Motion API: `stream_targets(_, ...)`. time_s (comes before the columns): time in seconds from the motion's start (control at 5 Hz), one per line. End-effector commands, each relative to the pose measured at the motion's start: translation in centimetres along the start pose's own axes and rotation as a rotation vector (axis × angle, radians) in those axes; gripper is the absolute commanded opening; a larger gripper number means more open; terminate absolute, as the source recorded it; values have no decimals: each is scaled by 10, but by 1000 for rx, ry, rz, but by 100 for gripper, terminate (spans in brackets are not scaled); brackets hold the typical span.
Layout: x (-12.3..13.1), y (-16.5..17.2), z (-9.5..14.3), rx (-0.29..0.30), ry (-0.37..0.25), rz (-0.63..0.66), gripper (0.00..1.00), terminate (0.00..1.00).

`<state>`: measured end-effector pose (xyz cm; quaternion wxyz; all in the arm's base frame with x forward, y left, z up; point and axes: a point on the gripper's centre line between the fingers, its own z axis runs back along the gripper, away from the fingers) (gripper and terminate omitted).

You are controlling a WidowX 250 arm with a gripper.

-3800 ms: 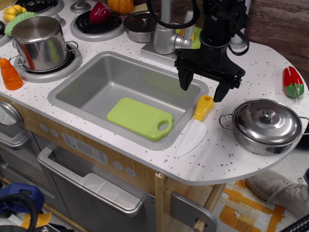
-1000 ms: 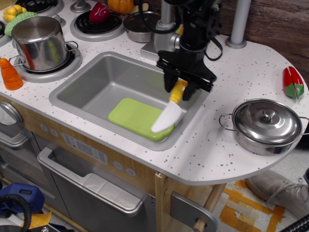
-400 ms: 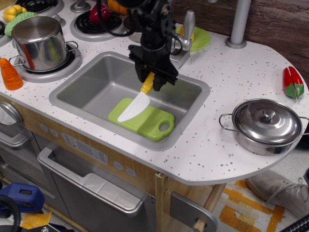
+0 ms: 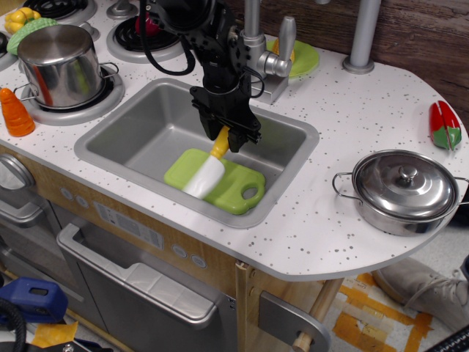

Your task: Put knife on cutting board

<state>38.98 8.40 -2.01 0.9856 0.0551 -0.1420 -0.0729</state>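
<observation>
The lime-green cutting board lies flat in the grey sink, near its front right corner, with its oval handle hole to the right. My black gripper is down inside the sink, shut on the yellow-orange handle of the knife. The white blade slants down and left over the board's middle and looks low on it; I cannot tell whether it touches.
A lidded steel pan stands on the counter at right. A steel pot sits on the left burner, an orange toy carrot beside it. The faucet and a round green plate stand behind the sink. A red pepper lies far right.
The gripper took the knife off the counter right of the sink, carried it left over the sink, and has now lowered it onto the board's middle.
</observation>
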Motion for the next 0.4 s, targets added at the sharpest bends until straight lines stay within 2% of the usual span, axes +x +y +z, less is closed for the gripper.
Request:
stream_targets(0.0,5,7,11,8,-39,-4,100,0)
stream_targets(0.2,5,7,11,8,-39,-4,100,100)
